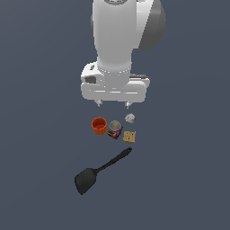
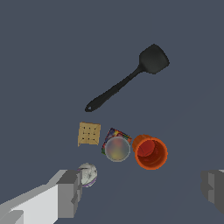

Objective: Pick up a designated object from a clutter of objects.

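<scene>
Orange cup [image 2: 150, 152], interior bare

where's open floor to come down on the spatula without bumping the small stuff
Bare surface surrounds the spatula's blade and most of its handle. Crowded near the handle tip: tan square, jar, orange cup and white lump cluster beneath the open end effector.

Claw [image 1: 113, 104] wide open, pointing down
</scene>
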Motion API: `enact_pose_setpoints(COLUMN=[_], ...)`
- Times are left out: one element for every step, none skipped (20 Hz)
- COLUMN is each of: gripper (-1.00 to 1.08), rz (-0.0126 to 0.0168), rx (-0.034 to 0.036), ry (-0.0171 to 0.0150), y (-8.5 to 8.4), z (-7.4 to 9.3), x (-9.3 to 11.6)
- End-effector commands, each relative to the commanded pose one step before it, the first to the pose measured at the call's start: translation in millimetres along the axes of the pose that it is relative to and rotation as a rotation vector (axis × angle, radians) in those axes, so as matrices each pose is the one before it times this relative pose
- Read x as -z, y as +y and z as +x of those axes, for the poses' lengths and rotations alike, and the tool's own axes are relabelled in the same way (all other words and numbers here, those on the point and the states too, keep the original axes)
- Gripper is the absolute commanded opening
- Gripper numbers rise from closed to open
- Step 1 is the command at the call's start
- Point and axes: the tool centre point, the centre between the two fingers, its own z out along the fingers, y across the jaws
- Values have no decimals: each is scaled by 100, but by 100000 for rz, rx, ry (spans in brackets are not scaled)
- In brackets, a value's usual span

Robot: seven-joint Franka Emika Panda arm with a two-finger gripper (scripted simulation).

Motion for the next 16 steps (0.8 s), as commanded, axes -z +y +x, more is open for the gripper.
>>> enact_pose_setpoints(gripper=[100,100,100,100,100,100,100,100,100,100,100,100,100,100,100,100], rz=[432,209,221,230,237,242,244,244,240,233,223,204,180,156,134,112], rx=[-3201,-1607,-1760,-1912,-2070,-2232,-2392,-2555,-2717,-2879,-3041,-3123,-3123,-3123,-3121,-3117], ry=[-36,7,6,4,3,1,0,0,0,1,3,8,13,20,28,37], y=[47,13,12,9,5,1,-5,-11,-18,-26,-35,-44,-51,-57,-63,-68], z=[682,344,373,401,430,457,484,509,533,554,574,577,564,550,536,521], x=[-658,-324,-360,-397,-437,-479,-523,-568,-616,-666,-718,-753,-769,-784,-799,-813])
